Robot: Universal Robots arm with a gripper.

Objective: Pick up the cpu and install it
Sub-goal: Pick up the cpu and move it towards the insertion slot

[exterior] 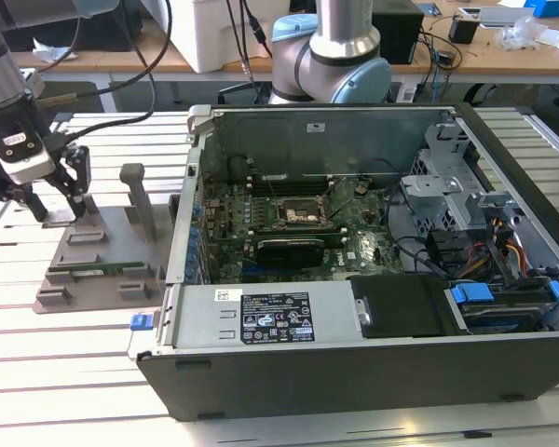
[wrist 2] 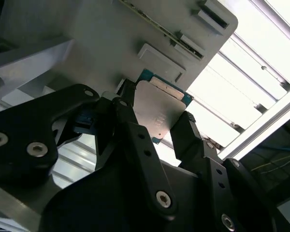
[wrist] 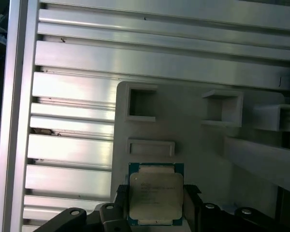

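Claw (exterior: 58, 209): narrowed onto the cpu (wrist: 155, 194), fingers against two opposite edges.
Cpu: silvery face showing, over the gray tray (exterior: 102, 251).
Tray: on the slatted bench (exterior: 37, 345), at the exterior view's left of the open computer case (exterior: 354, 372).

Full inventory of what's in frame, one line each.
cpu: 1, silver top, green edge, gripped in the hand at the fixture.
fixture: 1, grey, on the table, exterior view's left.
memory stick: 1, green, lying in the fixture.
computer case: 1, dark grey, open, exterior view's centre.
motherboard: 1, green, inside the case.
socket: 1, black, metal-framed, on the motherboard.
table: 1, silvery slats, under everything.
arm: 1, grey and pale blue, behind the case.
hand: 1, black, shut on the cpu.
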